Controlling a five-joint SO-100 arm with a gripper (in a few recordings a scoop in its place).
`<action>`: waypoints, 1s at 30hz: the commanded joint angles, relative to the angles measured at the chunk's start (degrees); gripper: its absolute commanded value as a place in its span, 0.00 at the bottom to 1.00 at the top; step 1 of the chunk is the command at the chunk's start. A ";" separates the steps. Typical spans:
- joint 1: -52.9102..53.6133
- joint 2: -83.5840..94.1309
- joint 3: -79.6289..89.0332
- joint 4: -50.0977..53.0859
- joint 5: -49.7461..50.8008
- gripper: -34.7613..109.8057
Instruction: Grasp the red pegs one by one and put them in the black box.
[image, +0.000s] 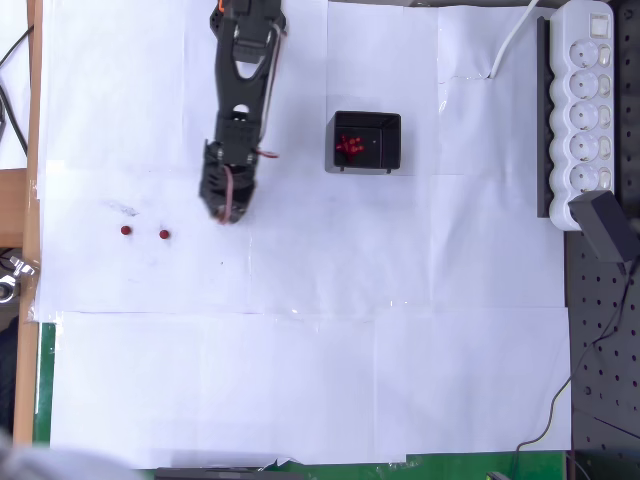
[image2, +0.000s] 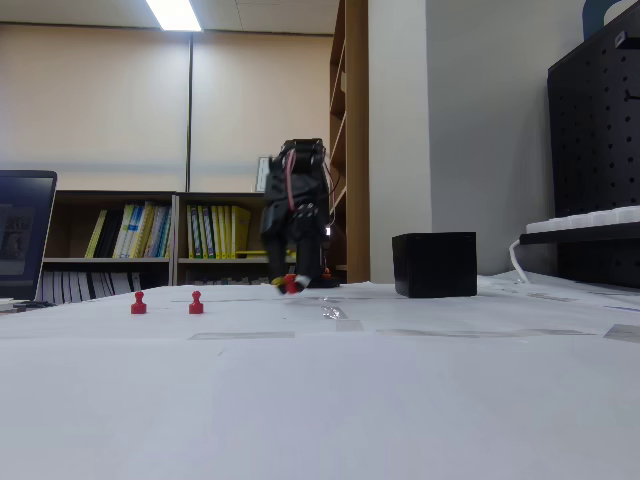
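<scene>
Carrying a red peg (image2: 290, 286) low, your tool (image2: 293, 284) pinched it | two pegs (image: 125, 230) stood left on desk (image: 300, 380) | black box (image: 366, 142) right held several

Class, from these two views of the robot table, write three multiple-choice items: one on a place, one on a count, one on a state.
1. In the overhead view, the black box lies to which side of the arm?
A left B right C beneath it
2. How many red pegs stand loose on the paper?
A two B five C none
3. The loose pegs are
A upright B stacked C inside the box

Key: B, the box sits right of the arm; A, two pegs left of the gripper; A, the fixed view shows both standing.
</scene>
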 joint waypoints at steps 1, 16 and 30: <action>-9.76 -10.28 14.06 25.31 -3.87 0.24; -42.54 -7.38 18.72 23.03 -28.21 0.24; -39.55 5.45 7.91 5.27 -29.27 0.24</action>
